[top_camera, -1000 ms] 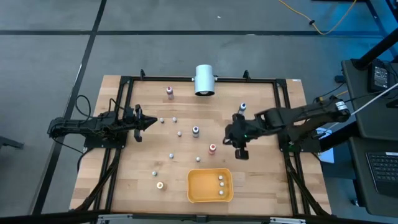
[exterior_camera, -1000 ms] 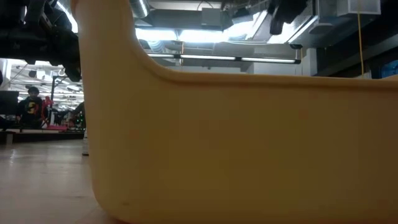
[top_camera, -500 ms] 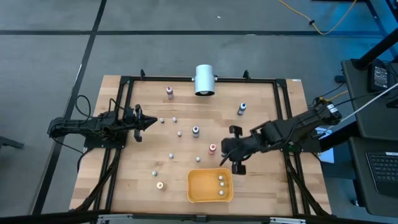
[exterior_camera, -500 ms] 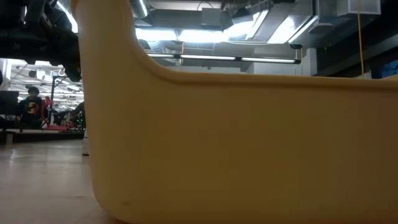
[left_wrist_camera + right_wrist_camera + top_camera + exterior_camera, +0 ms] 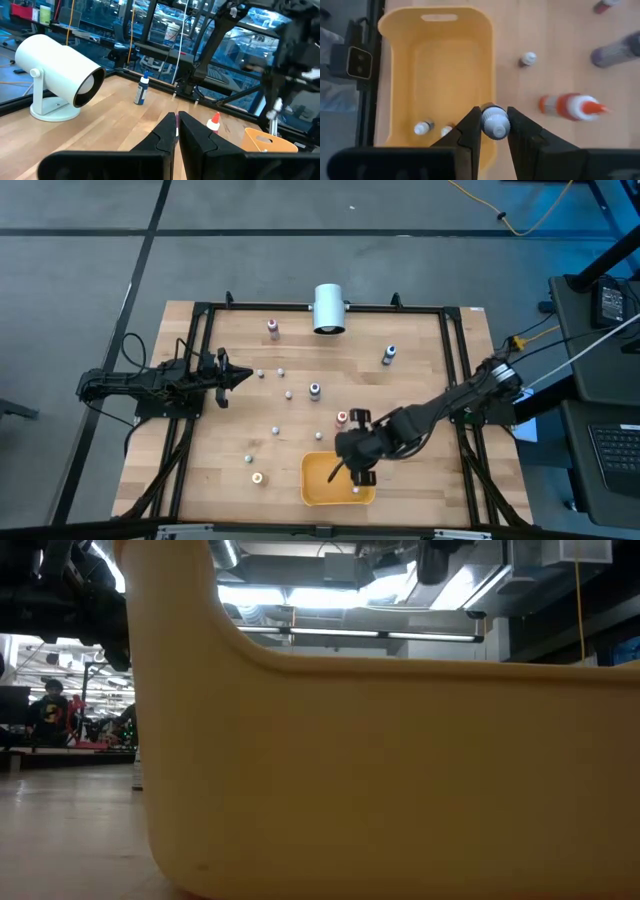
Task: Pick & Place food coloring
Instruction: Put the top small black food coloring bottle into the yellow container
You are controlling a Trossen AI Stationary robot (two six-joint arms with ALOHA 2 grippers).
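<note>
Right gripper (image 5: pixel 493 131) pinches a whitish-capped food coloring bottle (image 5: pixel 494 122) over the orange tray (image 5: pixel 318 490) rim at its 1 o'clock edge, likely for dropping beside bottles already inside, while left gripper (image 5: pixel 243 376), fingers together and empty, idles far off at the table's 9 o'clock.

robotics lab or industrial test space, not a home. wooden counter (image 5: pixel 300 430) sat inside a black metal frame (image 5: pixel 200 315) on a grey concrete floor (image 5: pixel 250 240) marked with dark tape lines. yellow cable (image 5: pixel 520 215) ran across that floor. low view showed exposed ceiling ducts (image 5: pixel 300 615) and strip lights (image 5: pixel 360 636), with a person (image 5: pixel 48 712) far back among equipment. left wrist view showed glass partitions (image 5: pixel 165 30) with more rigs beyond. a desk with a keyboard (image 5: pixel 615 455) stood beside the counter.
</note>
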